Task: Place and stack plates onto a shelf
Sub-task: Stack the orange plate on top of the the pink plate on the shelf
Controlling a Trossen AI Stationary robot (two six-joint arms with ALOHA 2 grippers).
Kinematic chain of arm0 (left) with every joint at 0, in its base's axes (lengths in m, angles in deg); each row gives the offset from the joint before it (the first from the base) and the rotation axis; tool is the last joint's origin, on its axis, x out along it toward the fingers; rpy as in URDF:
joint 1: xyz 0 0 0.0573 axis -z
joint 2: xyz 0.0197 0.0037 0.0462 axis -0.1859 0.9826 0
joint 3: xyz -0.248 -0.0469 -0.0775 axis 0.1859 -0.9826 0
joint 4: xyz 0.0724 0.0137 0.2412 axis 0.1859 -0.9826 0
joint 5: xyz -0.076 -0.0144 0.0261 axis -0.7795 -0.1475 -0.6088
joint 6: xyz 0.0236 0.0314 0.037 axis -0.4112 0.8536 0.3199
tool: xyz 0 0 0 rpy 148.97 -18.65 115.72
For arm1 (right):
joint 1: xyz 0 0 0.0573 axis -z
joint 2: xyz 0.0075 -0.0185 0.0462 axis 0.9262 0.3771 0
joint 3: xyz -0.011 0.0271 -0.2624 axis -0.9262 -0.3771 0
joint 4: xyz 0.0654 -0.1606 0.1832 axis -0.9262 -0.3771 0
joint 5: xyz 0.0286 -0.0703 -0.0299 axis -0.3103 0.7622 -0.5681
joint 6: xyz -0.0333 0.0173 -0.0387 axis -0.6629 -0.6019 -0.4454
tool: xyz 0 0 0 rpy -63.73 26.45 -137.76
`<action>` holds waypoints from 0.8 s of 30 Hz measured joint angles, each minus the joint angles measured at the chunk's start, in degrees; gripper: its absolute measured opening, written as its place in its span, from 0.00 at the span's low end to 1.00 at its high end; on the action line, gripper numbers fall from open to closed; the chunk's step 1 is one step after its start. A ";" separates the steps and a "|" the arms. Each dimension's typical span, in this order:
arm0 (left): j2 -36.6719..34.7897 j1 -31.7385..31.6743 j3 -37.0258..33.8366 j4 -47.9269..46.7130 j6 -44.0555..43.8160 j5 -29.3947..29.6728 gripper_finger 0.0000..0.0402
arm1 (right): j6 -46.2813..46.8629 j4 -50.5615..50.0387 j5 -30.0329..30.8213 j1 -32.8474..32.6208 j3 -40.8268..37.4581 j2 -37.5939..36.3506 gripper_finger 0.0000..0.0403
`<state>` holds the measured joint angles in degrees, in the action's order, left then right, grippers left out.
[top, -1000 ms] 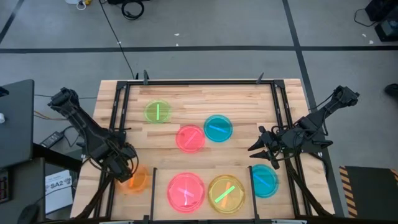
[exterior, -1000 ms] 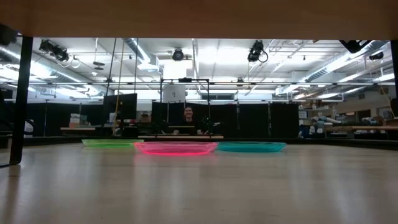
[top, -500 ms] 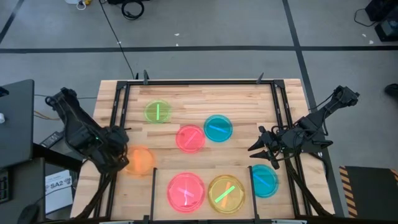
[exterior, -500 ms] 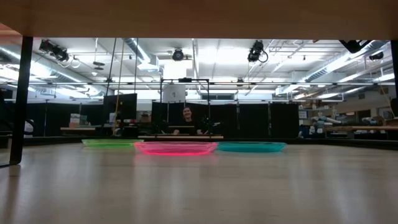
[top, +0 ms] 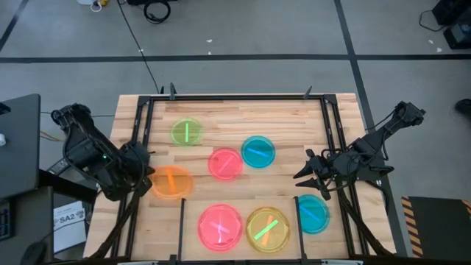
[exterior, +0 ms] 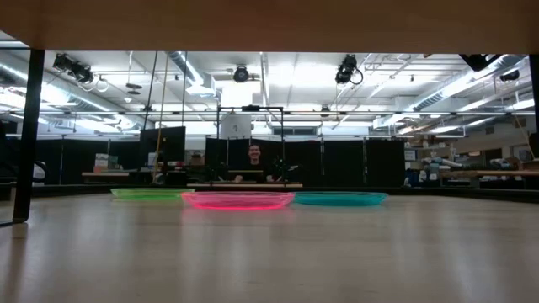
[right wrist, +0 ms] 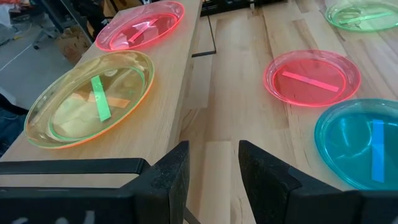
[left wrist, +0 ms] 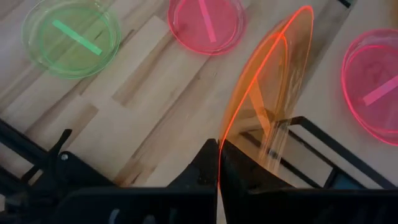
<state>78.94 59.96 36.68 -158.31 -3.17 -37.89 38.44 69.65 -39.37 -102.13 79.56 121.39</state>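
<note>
The orange plate (left wrist: pixel 273 99) is pinched by its rim between the closed fingers of the left gripper (left wrist: pixel 217 163), above the table. The right gripper (right wrist: pixel 212 163) is held open. Slippage is risked by so thin an edge grip.

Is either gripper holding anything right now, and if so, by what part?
The left gripper is shut on the rim of the orange plate, holding it tilted on edge. The right gripper is open and holds nothing.
</note>
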 joint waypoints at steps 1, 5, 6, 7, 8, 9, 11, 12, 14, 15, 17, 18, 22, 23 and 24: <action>0.00 -0.26 0.08 -0.01 -0.01 -0.02 0.01 | 0.02 0.00 0.00 0.01 0.00 0.00 0.36; 0.00 -2.19 0.08 0.02 0.00 -0.02 0.01 | 0.02 -0.01 0.02 0.02 0.00 0.00 0.36; 0.00 -2.88 0.08 0.04 0.18 -0.01 0.01 | 0.02 0.01 0.00 0.02 0.00 0.00 0.36; 0.00 -3.73 0.08 0.05 0.77 0.05 0.01 | 0.00 -0.01 0.00 0.02 0.00 0.00 0.36; 0.00 -4.62 0.08 0.09 1.28 0.11 0.01 | 0.01 0.01 0.00 0.01 0.00 0.00 0.36; 0.00 -5.59 0.08 0.13 1.94 0.09 0.01 | 0.02 0.01 0.02 0.01 0.00 0.00 0.36; 0.00 -7.68 0.08 0.07 2.66 0.26 0.01 | 0.02 -0.01 0.02 0.02 0.00 0.00 0.36; 0.00 -8.68 0.08 0.12 3.18 0.43 0.01 | 0.02 0.01 0.00 0.01 0.00 0.00 0.36; 0.00 -10.60 0.08 0.44 4.82 0.50 0.01 | 0.01 -0.01 0.01 0.01 0.00 0.00 0.36; 0.00 -11.45 0.08 1.29 5.60 0.50 0.01 | 0.02 0.00 0.00 0.00 0.00 0.00 0.36; 0.00 -13.05 0.08 4.18 8.17 0.43 0.01 | 0.02 0.00 0.00 0.00 0.00 0.00 0.36; 0.00 -13.77 0.08 6.06 9.74 0.37 0.01 | 0.02 0.01 0.01 0.00 0.00 0.00 0.36; 0.00 -15.67 0.06 16.36 15.70 0.11 0.01 | 0.02 -0.01 0.00 0.01 0.00 0.00 0.36; 0.00 -15.99 0.07 19.16 17.09 -0.31 0.01 | 0.02 -0.01 0.00 0.00 0.00 0.00 0.36; 0.05 -16.29 0.06 22.04 18.45 -0.82 0.01 | 0.02 -0.01 0.00 0.01 0.00 0.00 0.36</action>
<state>78.99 43.67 36.75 -136.27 15.28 -38.70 38.46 69.64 -39.37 -102.12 79.56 121.39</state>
